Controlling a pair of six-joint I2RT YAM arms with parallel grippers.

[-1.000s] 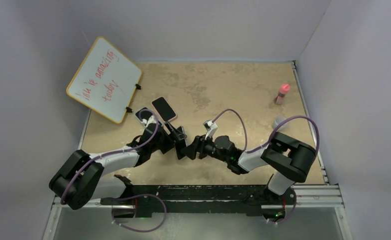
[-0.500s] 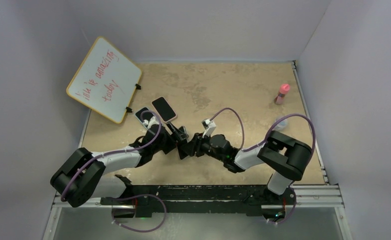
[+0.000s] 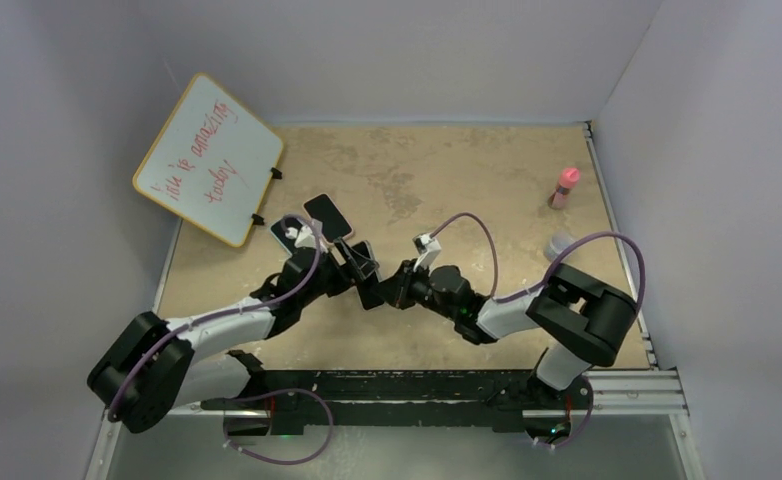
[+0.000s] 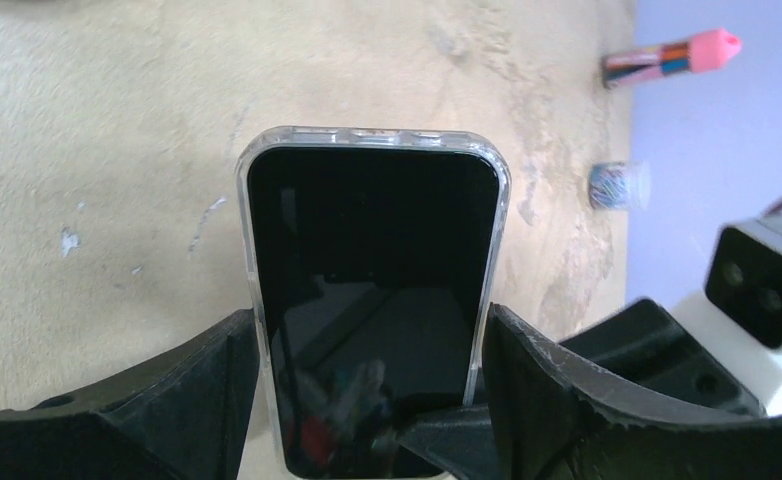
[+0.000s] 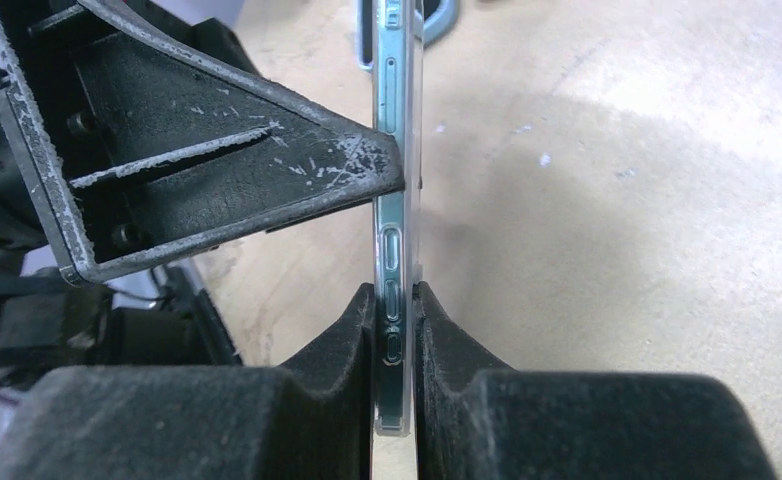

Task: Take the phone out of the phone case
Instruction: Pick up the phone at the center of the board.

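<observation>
The phone (image 4: pixel 372 300) is a stiff, glassy slab, probably light but slippery and breakable if dropped. The clear phone case (image 4: pixel 372 137) around it looks like pliable plastic that should give at a corner. On that reading, the case's rim is the part to peel and the phone's flat faces are the part to hold. In the overhead view the pair is held above the table (image 3: pixel 447 180) just left of centre, between the two arms. The left gripper (image 4: pixel 370 335) clamps the case across its width, one finger on each long edge in the lower half of its wrist frame, with the upper end standing free. The right gripper (image 5: pixel 395 300) is pinched almost closed across the phone's thin thickness, front and back, at the bottom centre of its frame.
</observation>
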